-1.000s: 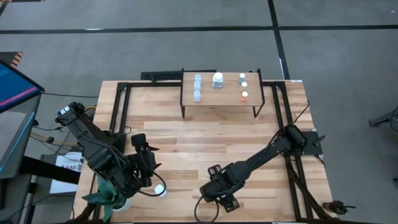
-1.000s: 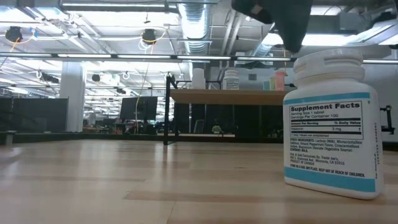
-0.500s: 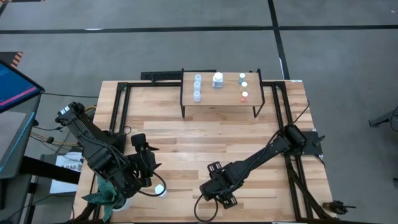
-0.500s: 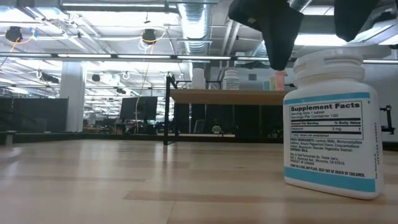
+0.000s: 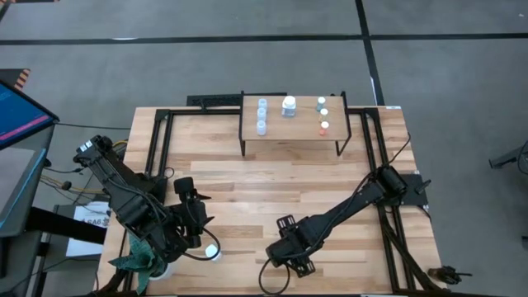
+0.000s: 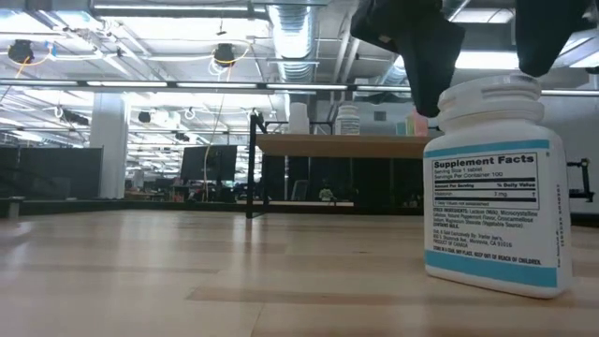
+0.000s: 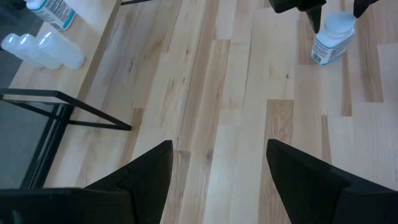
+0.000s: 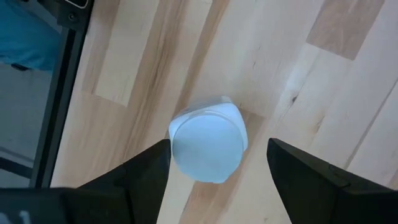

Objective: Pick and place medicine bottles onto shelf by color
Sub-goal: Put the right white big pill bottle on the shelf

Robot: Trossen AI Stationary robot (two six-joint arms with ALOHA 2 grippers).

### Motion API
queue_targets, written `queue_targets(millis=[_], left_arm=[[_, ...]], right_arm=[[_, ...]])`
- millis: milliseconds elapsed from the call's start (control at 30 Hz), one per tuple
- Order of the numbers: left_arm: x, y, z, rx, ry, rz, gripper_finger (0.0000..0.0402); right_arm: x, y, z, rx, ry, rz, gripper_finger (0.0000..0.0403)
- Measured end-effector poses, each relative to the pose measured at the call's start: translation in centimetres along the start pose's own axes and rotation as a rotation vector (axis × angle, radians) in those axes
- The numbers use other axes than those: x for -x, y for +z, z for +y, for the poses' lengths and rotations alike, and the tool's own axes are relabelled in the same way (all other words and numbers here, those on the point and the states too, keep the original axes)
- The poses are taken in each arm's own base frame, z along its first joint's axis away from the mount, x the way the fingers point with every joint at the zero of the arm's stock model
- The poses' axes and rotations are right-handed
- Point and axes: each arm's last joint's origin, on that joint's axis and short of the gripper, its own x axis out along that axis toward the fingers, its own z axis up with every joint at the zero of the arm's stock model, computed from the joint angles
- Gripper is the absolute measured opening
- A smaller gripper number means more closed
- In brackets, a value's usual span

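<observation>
On the shelf [image 5: 289, 136] stood seven bottles already, sorted approx. by color. Well in front of the shelf, the right gripper [image 8: 214, 163] hung spread over a white bottle [image 8: 208, 147], not yet gripped. Left gripper [image 7: 217, 165], also spread, waited near another bottle [image 5: 212, 251].

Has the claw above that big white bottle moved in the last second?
Yes. In the low view the right gripper has come down around the white bottle's cap, its fingers open; the shelf behind has stayed put.
</observation>
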Motion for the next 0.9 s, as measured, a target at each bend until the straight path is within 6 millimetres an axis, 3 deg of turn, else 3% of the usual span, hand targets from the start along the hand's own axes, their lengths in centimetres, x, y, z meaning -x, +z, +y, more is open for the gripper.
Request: queue_targets(millis=[200,400,900], left_arm=[[0.0,0.0,0.0,0.001,0.000,0.000,0.0247],[0.0,0.0,0.0,0.001,0.000,0.000,0.0247],[0.0,0.0,0.0,0.002,-0.001,-0.001,0.0247]], right_arm=[[-0.1,0.1,0.1,0.001,0.002,-0.019,0.0292],[-1.4,-0.5,0.1,-0.010,-0.001,0.001,0.0292],[-1.5,-0.3,0.2,-0.012,0.004,-0.023,0.0278]])
